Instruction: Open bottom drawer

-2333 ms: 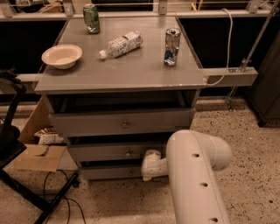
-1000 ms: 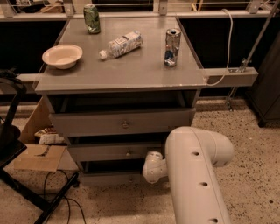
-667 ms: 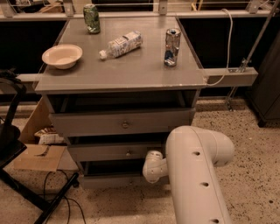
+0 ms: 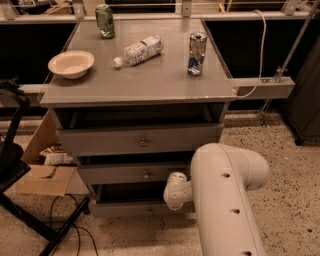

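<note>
The grey cabinet has three drawers. The bottom drawer (image 4: 125, 208) is the slimmest, near the floor, with a small knob (image 4: 148, 210) at its centre. It stands slightly out, with a dark gap above its front. My white arm (image 4: 225, 200) reaches in from the lower right. Its rounded wrist end with the gripper (image 4: 172, 194) sits at the right part of the bottom drawer, just above its front edge. The mid-height drawer (image 4: 125, 173) and the tallest drawer (image 4: 140, 140) above also stand slightly out.
On the cabinet top (image 4: 150, 82) are a white bowl (image 4: 71, 63), a lying plastic bottle (image 4: 139, 50), a tall can (image 4: 197, 47) and a green can (image 4: 104, 14). A cardboard box (image 4: 45, 177), a black stand (image 4: 12, 160) and floor cables (image 4: 70, 220) are at the left.
My wrist end has moved toward the camera. The bottom drawer front has come out a little and the gap above it is wider.
</note>
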`<move>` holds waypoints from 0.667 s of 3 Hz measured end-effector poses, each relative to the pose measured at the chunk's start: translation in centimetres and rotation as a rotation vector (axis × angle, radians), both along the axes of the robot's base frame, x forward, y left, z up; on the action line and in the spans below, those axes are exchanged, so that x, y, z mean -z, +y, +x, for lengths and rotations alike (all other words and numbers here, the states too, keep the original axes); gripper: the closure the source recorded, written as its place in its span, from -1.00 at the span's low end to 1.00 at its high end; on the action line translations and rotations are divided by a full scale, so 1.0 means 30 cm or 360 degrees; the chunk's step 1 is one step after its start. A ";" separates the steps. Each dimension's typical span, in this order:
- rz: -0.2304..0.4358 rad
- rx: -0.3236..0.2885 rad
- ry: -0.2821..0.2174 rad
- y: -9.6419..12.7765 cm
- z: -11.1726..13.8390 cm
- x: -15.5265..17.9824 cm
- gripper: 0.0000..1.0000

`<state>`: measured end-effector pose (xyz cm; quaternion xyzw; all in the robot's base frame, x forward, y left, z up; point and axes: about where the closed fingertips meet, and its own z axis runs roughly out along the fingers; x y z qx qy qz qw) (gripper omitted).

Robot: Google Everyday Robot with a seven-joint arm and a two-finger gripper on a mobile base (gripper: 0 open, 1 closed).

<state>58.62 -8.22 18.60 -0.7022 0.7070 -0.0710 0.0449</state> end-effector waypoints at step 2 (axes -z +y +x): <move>-0.0001 0.0002 0.0005 0.005 -0.004 -0.008 1.00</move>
